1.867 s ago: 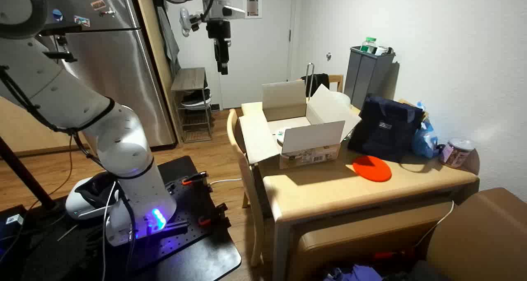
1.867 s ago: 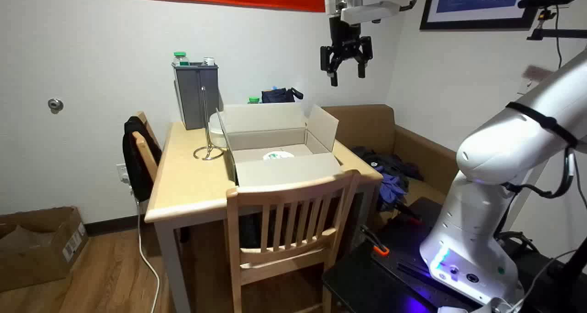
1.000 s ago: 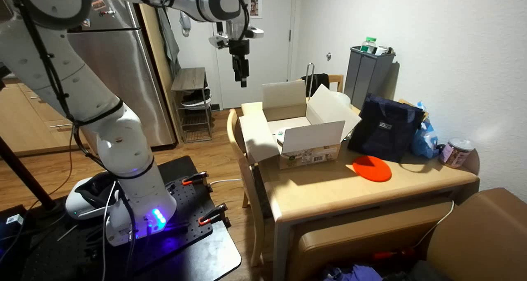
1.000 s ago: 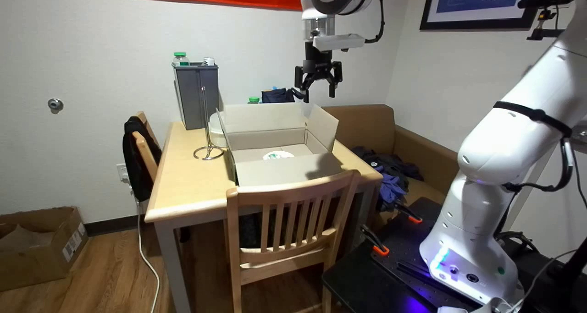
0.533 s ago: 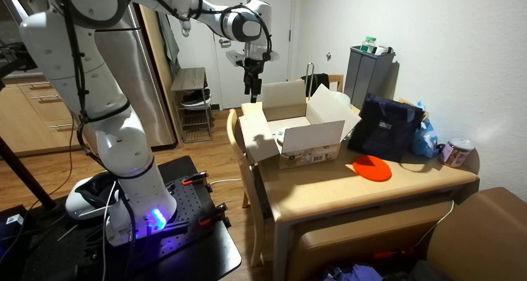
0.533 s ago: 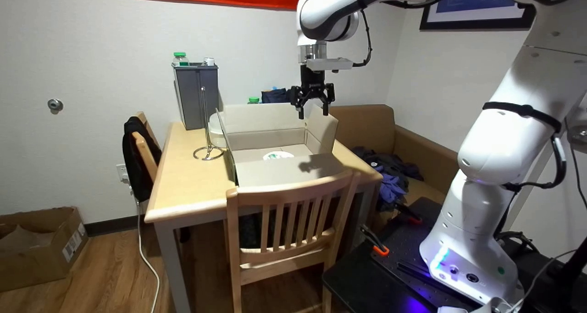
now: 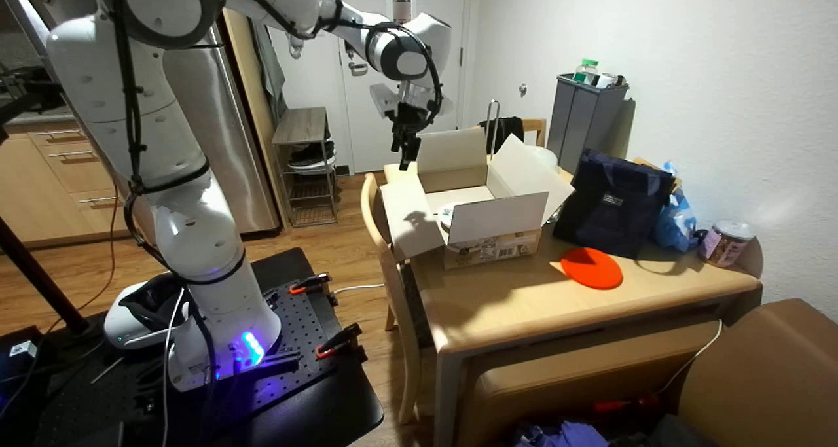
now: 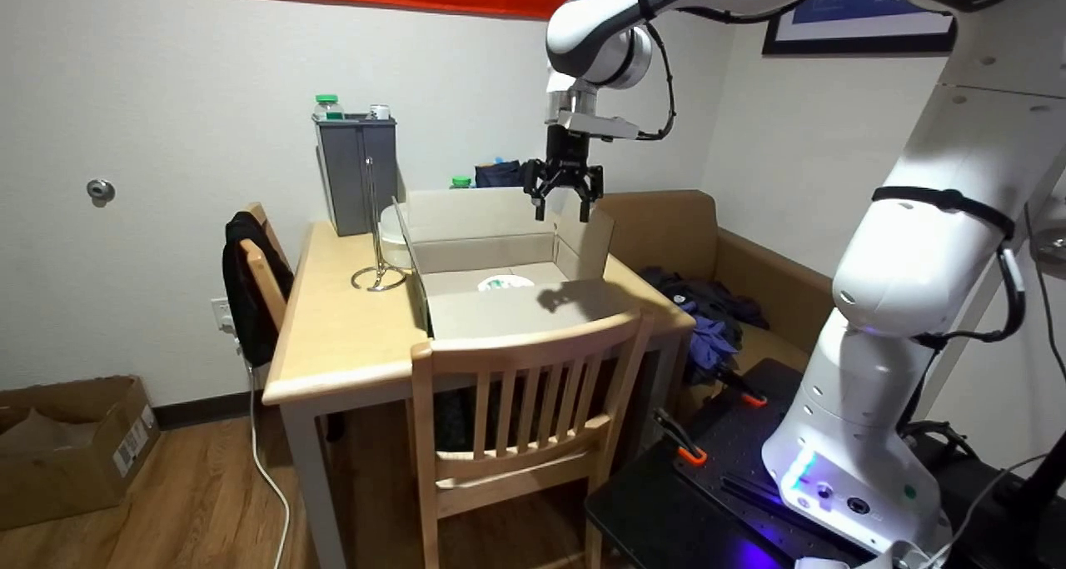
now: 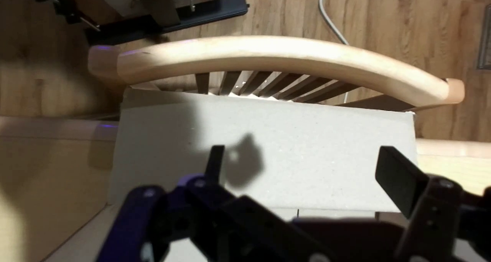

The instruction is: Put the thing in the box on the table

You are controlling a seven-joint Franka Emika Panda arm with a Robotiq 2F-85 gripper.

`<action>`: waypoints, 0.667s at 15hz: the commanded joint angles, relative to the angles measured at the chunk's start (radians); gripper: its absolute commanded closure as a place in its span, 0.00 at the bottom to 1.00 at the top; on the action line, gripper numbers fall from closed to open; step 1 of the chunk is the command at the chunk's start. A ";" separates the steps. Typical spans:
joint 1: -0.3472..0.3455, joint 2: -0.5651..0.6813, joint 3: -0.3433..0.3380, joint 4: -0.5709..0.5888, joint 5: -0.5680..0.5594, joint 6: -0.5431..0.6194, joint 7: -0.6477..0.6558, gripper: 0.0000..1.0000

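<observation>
The jaws stand spread wide with nothing held; in the wrist view the pads [image 9: 399,177] flank a gap from the centre to the right of the frame, where only pale flap [image 9: 307,158] shows. In an exterior view the gripper [image 8: 563,213] hangs just above the centre of the frame; its shadow falls on that flap, beside the chair [image 8: 533,342].

The task's thing, taken here to be the white disc [image 8: 505,282], lies on the floor of the box [image 7: 494,246], toward the chair side. The box rests on the table [image 7: 524,298]. A red disc [image 7: 591,268], also on the table, permits a rival reading, in which a thing goes into the box.

The step in hand is judged to be the reach: no grasp is made, and the white disc is not yet out. The next move calls for carrying the gripper past the flap to a place above the white disc (down and to the left in the view with the chair in front), then lowering it inside the walls, jaws astride the rim. A low pass may catch the flap. The wrist view does not show the white disc, so alignment there cannot be told.
</observation>
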 commanded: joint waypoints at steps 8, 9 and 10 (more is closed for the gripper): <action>-0.058 0.263 -0.085 0.148 0.279 0.034 -0.134 0.00; -0.049 0.260 -0.081 0.152 0.262 0.044 -0.121 0.00; -0.066 0.263 -0.089 0.130 0.272 0.027 -0.154 0.00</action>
